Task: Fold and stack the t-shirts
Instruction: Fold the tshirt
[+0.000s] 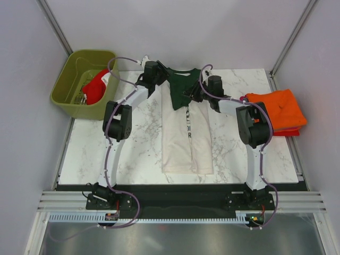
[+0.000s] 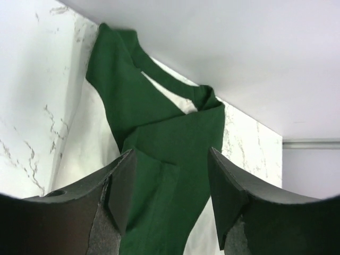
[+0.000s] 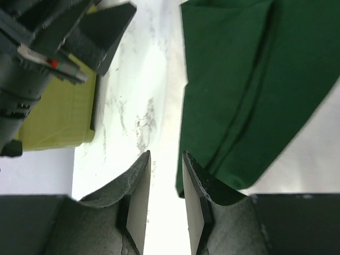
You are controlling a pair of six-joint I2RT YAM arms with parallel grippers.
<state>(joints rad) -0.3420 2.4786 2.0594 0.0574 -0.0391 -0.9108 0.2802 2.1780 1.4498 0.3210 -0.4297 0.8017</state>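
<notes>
Folding roughly halfway along, I reckon.
Cream shirt is lying mid-table as a long strip, left gripper and right gripper hovering at its 12 o'clock end, jaws apart, empty. Orange shirt is sitting folded at 3, red shirt waiting at 10.

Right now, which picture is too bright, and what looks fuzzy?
Right wrist view: the table glares white, its veins nearly washed out. Left wrist view: the left pincer looks dark and soft-edged up close, while the shirt beyond is clearer. Top view: even light, everything sharp, only faint shadows.
</notes>
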